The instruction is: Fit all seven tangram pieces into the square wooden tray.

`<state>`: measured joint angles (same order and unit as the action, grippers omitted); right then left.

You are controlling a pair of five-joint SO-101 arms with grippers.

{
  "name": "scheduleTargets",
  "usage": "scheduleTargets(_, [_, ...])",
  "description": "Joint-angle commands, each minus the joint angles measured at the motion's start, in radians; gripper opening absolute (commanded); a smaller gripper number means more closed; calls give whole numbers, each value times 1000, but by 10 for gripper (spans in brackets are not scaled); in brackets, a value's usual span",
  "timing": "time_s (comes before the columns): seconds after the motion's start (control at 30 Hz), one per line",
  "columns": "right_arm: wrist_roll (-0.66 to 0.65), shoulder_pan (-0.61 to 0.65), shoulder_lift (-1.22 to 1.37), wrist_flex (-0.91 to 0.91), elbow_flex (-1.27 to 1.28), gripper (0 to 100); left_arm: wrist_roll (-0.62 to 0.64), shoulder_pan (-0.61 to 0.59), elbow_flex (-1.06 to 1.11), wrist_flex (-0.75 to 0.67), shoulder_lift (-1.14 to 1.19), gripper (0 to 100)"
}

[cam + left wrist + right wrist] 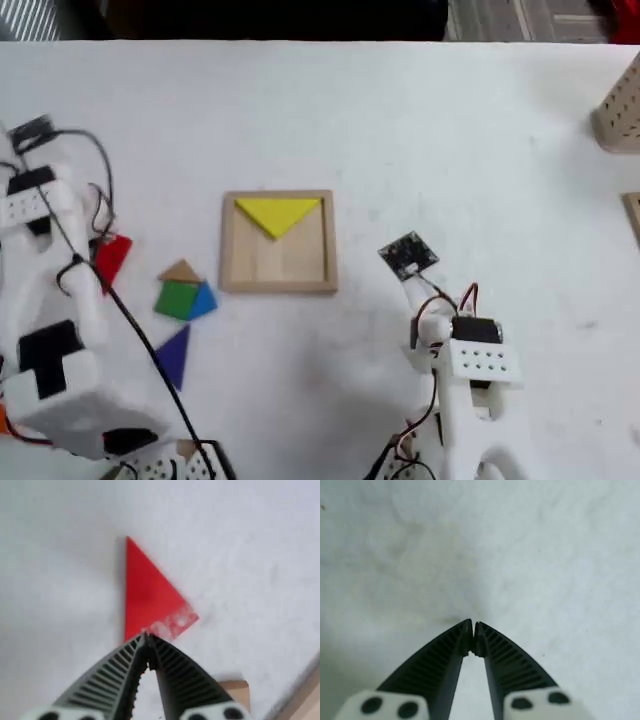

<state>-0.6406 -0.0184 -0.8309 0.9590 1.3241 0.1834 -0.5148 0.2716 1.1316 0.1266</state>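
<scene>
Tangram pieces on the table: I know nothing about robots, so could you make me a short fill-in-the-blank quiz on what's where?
The triangle lying in the wooden tray is ____.
The loose piece at the tips of the left gripper is ____.
The right gripper hangs over the bare table with its jaws ____.
Missing words: yellow; red; shut.

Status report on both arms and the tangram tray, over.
Left fingers shut, tips at red triangle. Right fingers shut over table. Yellow triangle in tray; brown, green, blue, purple pieces loose beside it. Nothing blocking the tray.
</scene>
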Motion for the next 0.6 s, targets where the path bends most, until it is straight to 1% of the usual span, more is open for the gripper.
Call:
scheduleTargets(0.0, [-12, 12, -5, 5, -5, 18, 84, -77, 57, -75, -94, 159])
scheduleTargets(0.1, [-12, 12, -5, 5, -5, 18, 86, -77, 83, -127, -74, 269])
scheduleTargets(0.2, [-12, 12, -5, 5, -5, 18, 101, -62, 100, -222, 1, 272])
scheduleTargets(0.27, [-12, 12, -5, 5, -5, 18, 91, -56, 83, -249, 50, 270])
scheduleTargets(0.43, [-12, 12, -5, 5, -5, 18, 86, -54, -14, -166, 136, 271])
scheduleTargets(0.57, [-12, 12, -5, 5, -5, 18, 84, -36, -44, -153, 188, 271])
